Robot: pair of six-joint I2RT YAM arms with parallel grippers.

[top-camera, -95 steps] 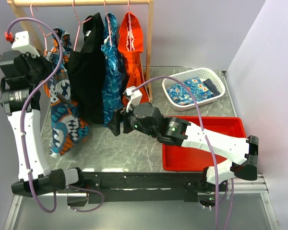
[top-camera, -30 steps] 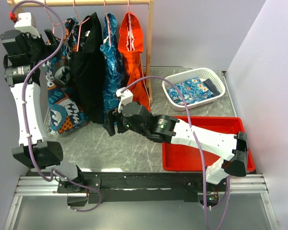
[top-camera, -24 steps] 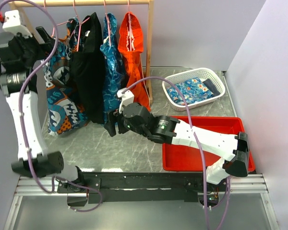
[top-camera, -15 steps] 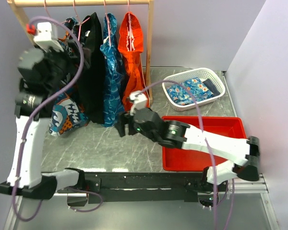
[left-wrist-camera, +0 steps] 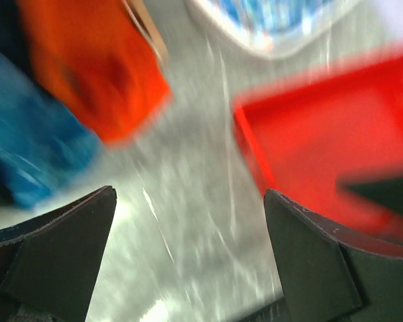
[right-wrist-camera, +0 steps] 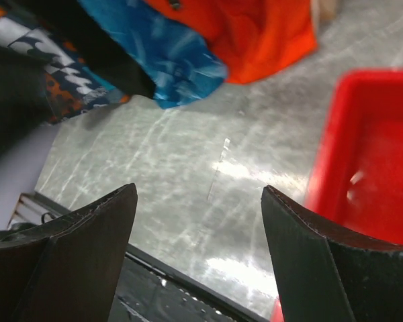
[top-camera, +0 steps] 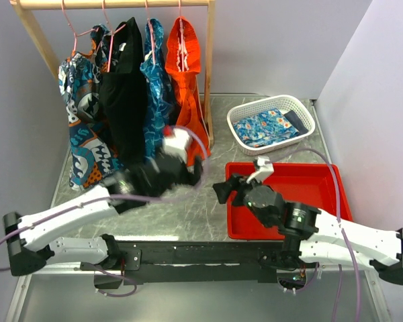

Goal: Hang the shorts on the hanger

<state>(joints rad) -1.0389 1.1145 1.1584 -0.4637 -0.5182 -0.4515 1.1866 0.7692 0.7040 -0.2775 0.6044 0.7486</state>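
Left claw (left-wrist-camera: pixel 189 194) wide open, empty, swung down from rail (top-camera: pixel 121 4); right claw (right-wrist-camera: pixel 198 190) open, pulled back. Shorts (top-camera: pixel 84 121) hang on hanger (top-camera: pixel 72 37) unaided; task looks done.

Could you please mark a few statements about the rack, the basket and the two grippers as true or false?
1. The shorts hang leftmost on the wooden rail. True.
2. The left gripper is clamped on the shorts. False: it is open and empty above the table.
3. The floral cloth lies in the white basket. True.
4. The orange garment lies in the red tray. False: it hangs rightmost on the rail.
5. The right gripper is open. True.
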